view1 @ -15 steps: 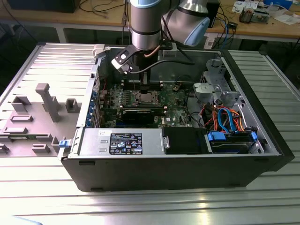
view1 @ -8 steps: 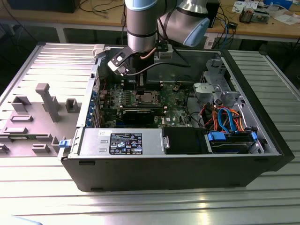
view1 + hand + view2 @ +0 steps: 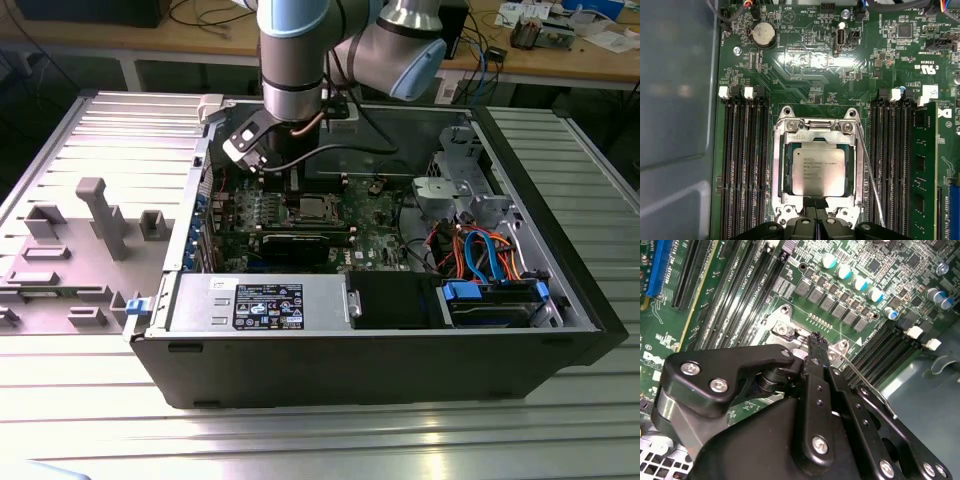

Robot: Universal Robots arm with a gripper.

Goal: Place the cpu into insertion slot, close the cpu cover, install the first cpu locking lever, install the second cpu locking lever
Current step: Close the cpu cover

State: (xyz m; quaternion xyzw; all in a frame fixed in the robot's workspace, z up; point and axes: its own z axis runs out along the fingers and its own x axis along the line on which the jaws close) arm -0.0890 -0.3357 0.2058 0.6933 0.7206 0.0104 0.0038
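The cpu (image 3: 818, 171) lies flat in the insertion slot (image 3: 788, 165), silver top up. The cpu cover (image 3: 777, 170) is folded down around it, its window framing the chip. One thin wire locking lever (image 3: 870, 170) runs along one side of the socket, angled out from it; in the second wrist view the same lever (image 3: 865, 382) slants past the fingers. My gripper (image 3: 818, 221) is shut with nothing visible between its fingers, its tips at the socket's edge beside the cpu. The tips (image 3: 815, 340) hover just over the silver rim. In the exterior view the gripper (image 3: 297, 190) hangs over the socket's edge.
Long black memory slots (image 3: 742, 170) flank the socket on both sides. In the open computer case (image 3: 380, 370), a black expansion card (image 3: 300, 243) lies in front of the socket, with a drive cage (image 3: 460, 195) and blue cables (image 3: 490, 255) toward the exterior view's right. Grey fixtures (image 3: 100, 215) stand on the table at its left.
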